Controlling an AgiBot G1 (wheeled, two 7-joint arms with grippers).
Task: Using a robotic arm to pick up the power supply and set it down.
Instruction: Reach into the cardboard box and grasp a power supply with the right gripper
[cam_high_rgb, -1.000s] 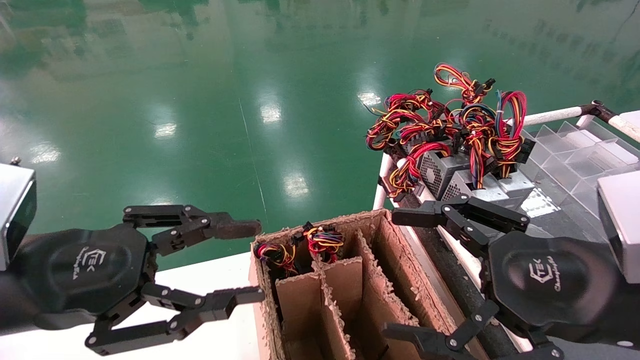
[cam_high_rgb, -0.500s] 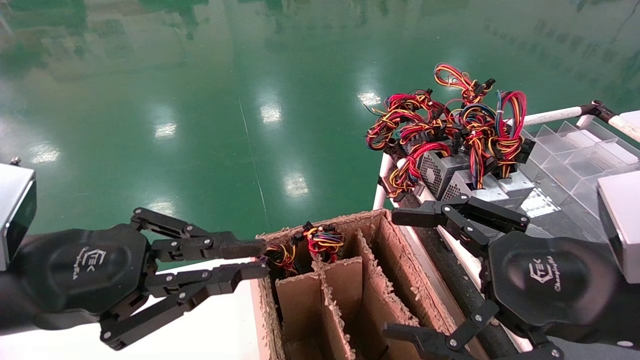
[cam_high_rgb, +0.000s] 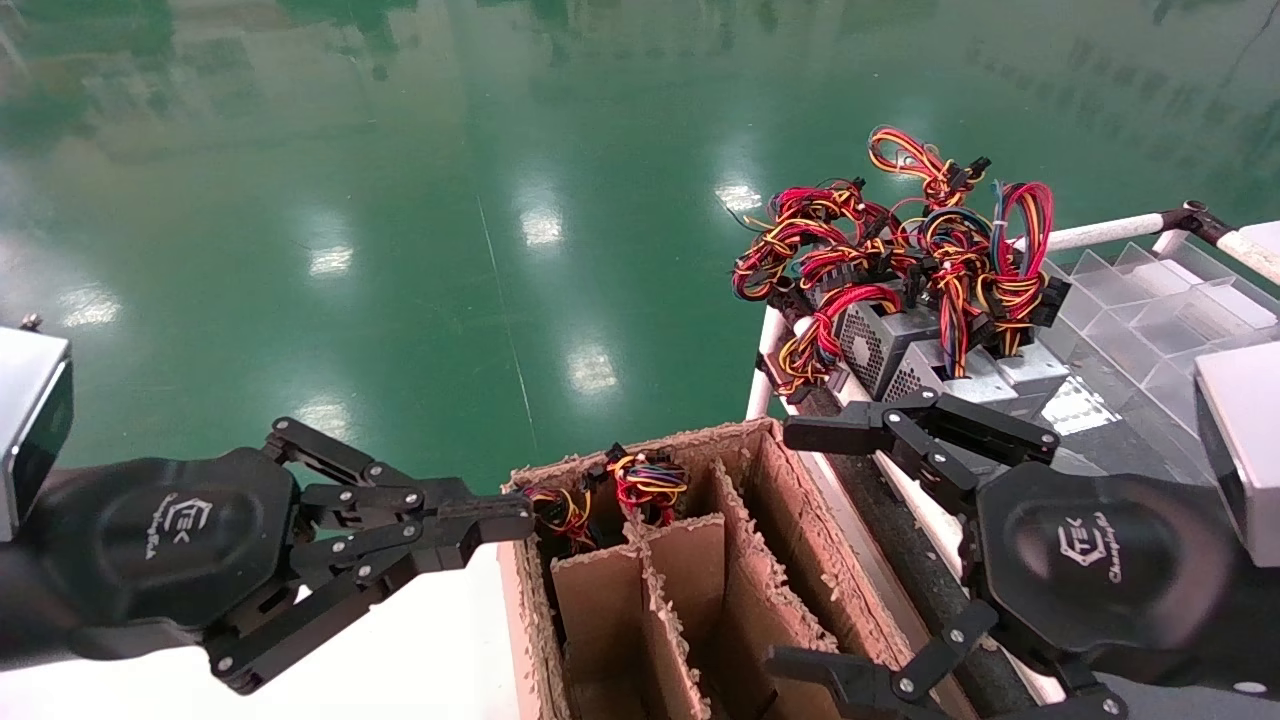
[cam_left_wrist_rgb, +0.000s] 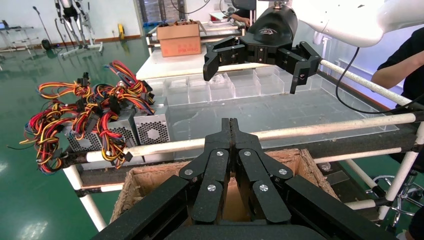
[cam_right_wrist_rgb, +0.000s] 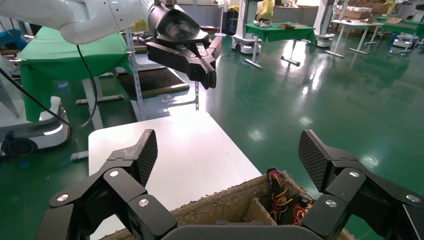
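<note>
Several silver-grey power supply boxes (cam_high_rgb: 885, 345) with red, yellow and black wire bundles (cam_high_rgb: 900, 235) lie heaped on the right-hand rack, also seen in the left wrist view (cam_left_wrist_rgb: 150, 129). More wire bundles (cam_high_rgb: 648, 478) poke out of the far compartments of a cardboard box (cam_high_rgb: 790, 520). My right gripper (cam_high_rgb: 795, 550) hovers open over the box's right side, just short of the heap, with nothing between its fingers (cam_right_wrist_rgb: 230, 152). My left gripper (cam_high_rgb: 518, 515) is shut on nothing at the box's left rim (cam_left_wrist_rgb: 230, 122).
The cardboard box has ragged dividers (cam_high_rgb: 690, 560) and stands on a white table (cam_high_rgb: 430, 640). A clear compartment tray (cam_high_rgb: 1150, 300) lies on the rack to the right of the heap, edged by white rails (cam_high_rgb: 1100, 232). Green floor lies beyond.
My left gripper's fingers have closed from partly open to shut, staying by the box's left rim. The right gripper and the power supplies have not moved.
</note>
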